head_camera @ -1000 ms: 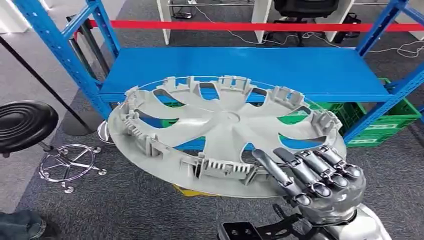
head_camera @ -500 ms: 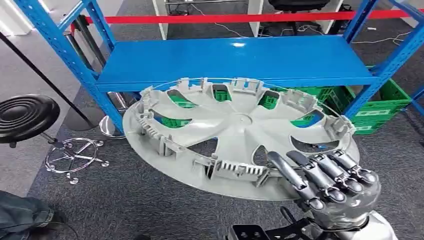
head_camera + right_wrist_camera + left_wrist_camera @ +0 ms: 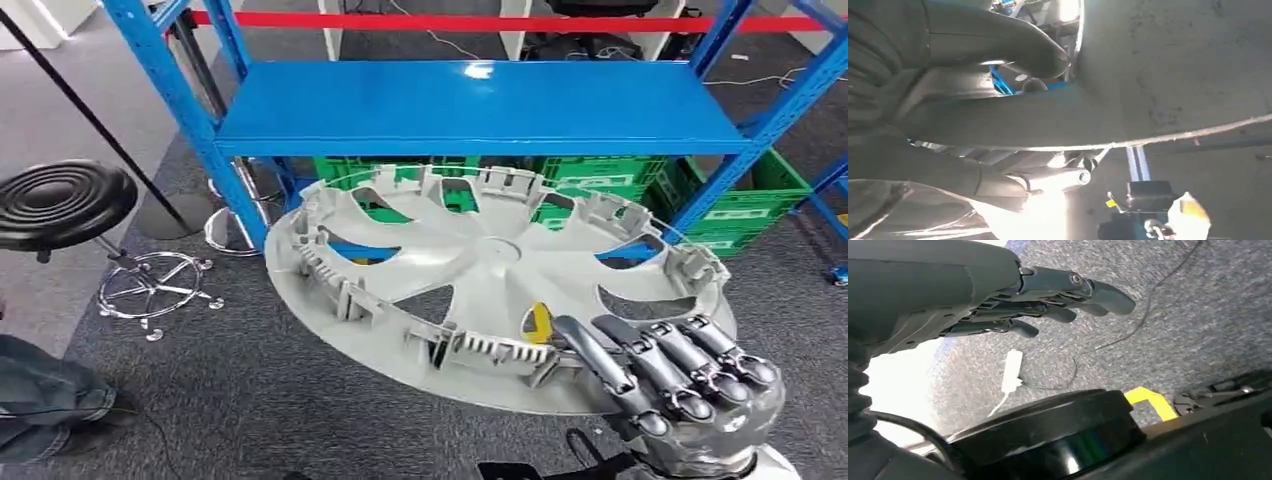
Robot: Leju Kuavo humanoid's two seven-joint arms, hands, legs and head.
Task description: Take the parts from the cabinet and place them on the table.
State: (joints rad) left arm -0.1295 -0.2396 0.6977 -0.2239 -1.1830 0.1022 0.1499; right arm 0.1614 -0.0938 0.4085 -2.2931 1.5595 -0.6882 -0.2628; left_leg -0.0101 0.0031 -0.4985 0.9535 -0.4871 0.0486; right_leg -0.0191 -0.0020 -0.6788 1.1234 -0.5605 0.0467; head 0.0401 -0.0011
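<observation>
A large grey wheel cover (image 3: 480, 270) lies nearly flat in front of me, inner side up, with clips around its rim. My right hand (image 3: 680, 385) grips its near right edge, fingers laid over the rim. The right wrist view looks at the cover's underside (image 3: 1173, 75) with the thumb (image 3: 1013, 42) pressed against it. Beyond the cover stands the blue cabinet (image 3: 470, 105), its shelf bare. My left hand (image 3: 1048, 300) hangs over the carpet with its fingers close together and nothing in them.
Green crates (image 3: 590, 180) sit under the blue shelf. A black stool (image 3: 65, 200) with a chrome base stands at the left. A red tape barrier (image 3: 500, 20) runs behind the cabinet. A person's trouser leg (image 3: 40, 405) is at the lower left.
The whole view has shifted: the cabinet has drawn back and the cover sits lower and further right in the picture. My right hand keeps its grip on the cover's rim.
</observation>
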